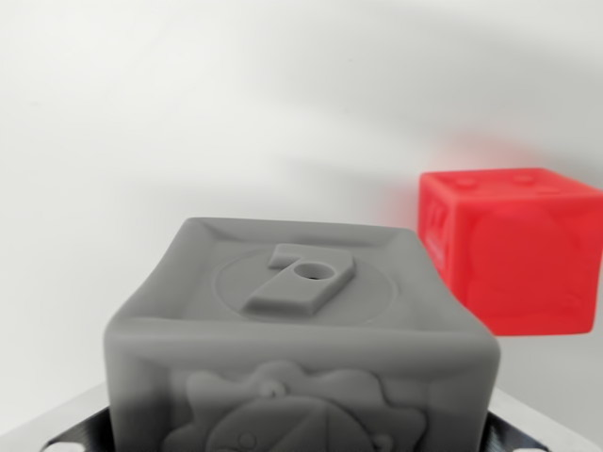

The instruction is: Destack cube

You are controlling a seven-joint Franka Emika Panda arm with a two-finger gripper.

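A grey cube (301,348) with a raised 7 on top fills the foreground; behind it to the right sits a red cube (513,250). The fingers' state I cannot tell.

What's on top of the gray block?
The gray block has nothing stacked on it, only a raised number 7 with a little hole molded into its top. The red block sits apart, farther back on the wrist view's right. What is underneath the gray block cannot be seen.
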